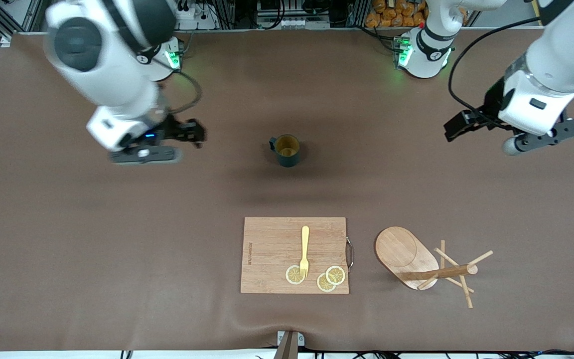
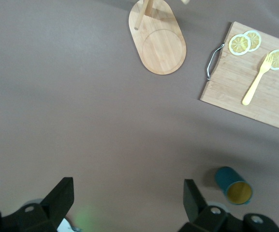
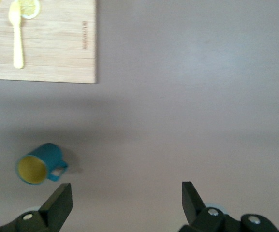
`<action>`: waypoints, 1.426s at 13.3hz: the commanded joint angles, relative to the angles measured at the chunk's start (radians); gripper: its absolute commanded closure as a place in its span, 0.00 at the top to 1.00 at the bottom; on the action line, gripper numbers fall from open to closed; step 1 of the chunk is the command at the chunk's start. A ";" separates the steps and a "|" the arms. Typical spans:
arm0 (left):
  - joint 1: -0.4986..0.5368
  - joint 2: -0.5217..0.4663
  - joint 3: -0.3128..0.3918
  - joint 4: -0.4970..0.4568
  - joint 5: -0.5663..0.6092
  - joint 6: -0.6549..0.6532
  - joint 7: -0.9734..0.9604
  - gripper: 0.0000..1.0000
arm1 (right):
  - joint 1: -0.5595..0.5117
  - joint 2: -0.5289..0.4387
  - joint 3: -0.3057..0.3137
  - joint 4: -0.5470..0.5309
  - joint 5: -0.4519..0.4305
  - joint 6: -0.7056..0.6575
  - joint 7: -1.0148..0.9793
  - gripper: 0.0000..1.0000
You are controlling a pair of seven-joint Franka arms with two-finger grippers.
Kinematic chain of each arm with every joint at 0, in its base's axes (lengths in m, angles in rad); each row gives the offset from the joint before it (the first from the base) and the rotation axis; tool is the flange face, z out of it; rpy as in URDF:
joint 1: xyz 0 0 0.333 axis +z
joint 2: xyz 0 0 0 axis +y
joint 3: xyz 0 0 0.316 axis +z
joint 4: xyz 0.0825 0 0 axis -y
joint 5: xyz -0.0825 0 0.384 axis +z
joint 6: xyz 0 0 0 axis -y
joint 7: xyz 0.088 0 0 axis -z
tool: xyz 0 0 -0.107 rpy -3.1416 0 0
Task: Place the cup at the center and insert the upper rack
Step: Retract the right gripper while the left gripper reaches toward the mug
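Note:
The dark teal cup (image 1: 287, 149) stands upright on the brown table near its middle, handle toward the right arm's end. It also shows in the left wrist view (image 2: 233, 185) and the right wrist view (image 3: 37, 164). The wooden upper rack (image 1: 416, 259) stands upright beside the cutting board, toward the left arm's end, post and pegs above the table. Its oval base shows in the left wrist view (image 2: 161, 41). My right gripper (image 1: 142, 153) (image 3: 127, 198) is open and empty over bare table. My left gripper (image 1: 546, 137) (image 2: 128, 198) is open and empty over bare table.
A rectangular bamboo cutting board (image 1: 272, 249) lies nearer the front camera than the cup. It carries a yellow fork (image 1: 305, 249) and three lemon slices (image 1: 335, 274). A metal handle (image 1: 350, 253) sits on the board's edge facing the rack.

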 commanded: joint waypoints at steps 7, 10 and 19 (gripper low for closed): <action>-0.250 0.141 0.001 0.103 -0.002 0.023 -0.456 1.00 | -0.409 -0.031 0.025 0.003 -0.006 -0.039 -0.376 1.00; -0.369 0.207 0.001 0.117 0.040 0.093 -0.689 1.00 | -0.453 -0.028 0.025 0.003 -0.015 0.008 -0.401 1.00; -0.667 0.435 0.001 0.187 0.303 0.171 -1.223 1.00 | -0.494 -0.024 0.025 -0.008 -0.059 0.055 -0.403 1.00</action>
